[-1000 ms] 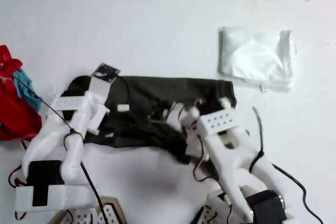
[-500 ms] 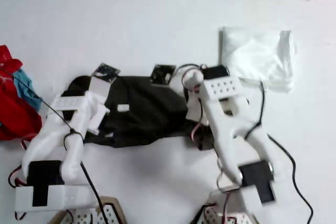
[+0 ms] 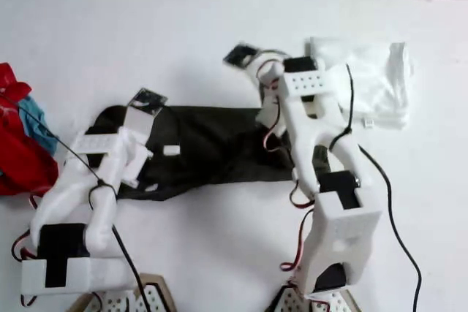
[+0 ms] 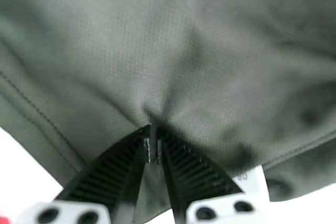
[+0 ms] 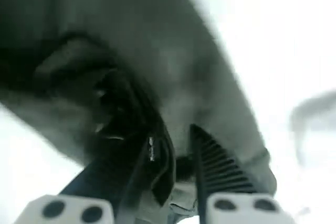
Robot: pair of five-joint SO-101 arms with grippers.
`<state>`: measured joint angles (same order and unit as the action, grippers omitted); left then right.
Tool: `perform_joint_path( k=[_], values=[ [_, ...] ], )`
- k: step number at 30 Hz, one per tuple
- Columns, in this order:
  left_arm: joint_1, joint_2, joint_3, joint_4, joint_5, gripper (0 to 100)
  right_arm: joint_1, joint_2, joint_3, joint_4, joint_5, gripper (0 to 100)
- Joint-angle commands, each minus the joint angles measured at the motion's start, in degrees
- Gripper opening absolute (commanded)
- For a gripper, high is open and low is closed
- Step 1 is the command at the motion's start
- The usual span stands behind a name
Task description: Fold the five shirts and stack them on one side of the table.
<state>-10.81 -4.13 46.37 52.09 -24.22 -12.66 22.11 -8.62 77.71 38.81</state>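
The dark shirt (image 3: 212,153) lies rumpled across the middle of the table (image 3: 146,34). The left claw (image 4: 152,145) is clenched on its fabric at one end. The right claw (image 5: 173,140) grasps a fold at the other end, near the folded white shirt (image 3: 365,78). A red shirt (image 3: 18,155) and a blue shirt (image 3: 35,122) are heaped at the table's edge.

On my left wrist feed, the left claw (image 4: 153,144) has its two ribbed black fingers (image 4: 118,166) pressed together on a pinch of the dark shirt (image 4: 199,51), and the fabric puckers into small creases right at the tips. The cloth has a fine mesh weave and spreads across nearly everything I can see. A stitched hem (image 4: 39,114) runs diagonally along one edge. A white label (image 4: 253,176) sits at the shirt's border, just beside one finger. White tabletop (image 4: 21,169) shows past the hem.
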Motion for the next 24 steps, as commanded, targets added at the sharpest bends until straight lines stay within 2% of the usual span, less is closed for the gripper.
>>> perform_joint_path(
  k=[1,4,9,11,14,19,24],
  values=[
    [-0.6,0.4,-0.3,-1.6,0.4,3,2.6,-0.6,-5.5,-0.4,-11.0,12.7],
    [-0.6,0.4,-0.3,-1.6,0.4,3,5.1,-0.6,-8.4,0.0,-15.0,12.7],
    [-0.6,0.4,-0.3,-1.6,0.4,3,7.3,-2.6,-11.9,7.4,-14.8,12.5],
    [-0.6,0.4,-0.3,-1.7,0.4,3,7.5,-6.4,-12.4,10.9,-12.7,10.8],
    [-0.5,0.4,-0.3,-1.7,0.4,3,6.4,-13.9,-11.2,15.6,-7.9,1.9],
    [-0.4,0.4,-0.3,-1.7,0.4,3,3.0,-26.2,-1.9,18.7,-4.2,1.9],
    [-0.4,0.4,-0.3,-1.8,0.4,3,1.2,-35.0,14.9,15.0,-4.0,1.9]
  ],
)
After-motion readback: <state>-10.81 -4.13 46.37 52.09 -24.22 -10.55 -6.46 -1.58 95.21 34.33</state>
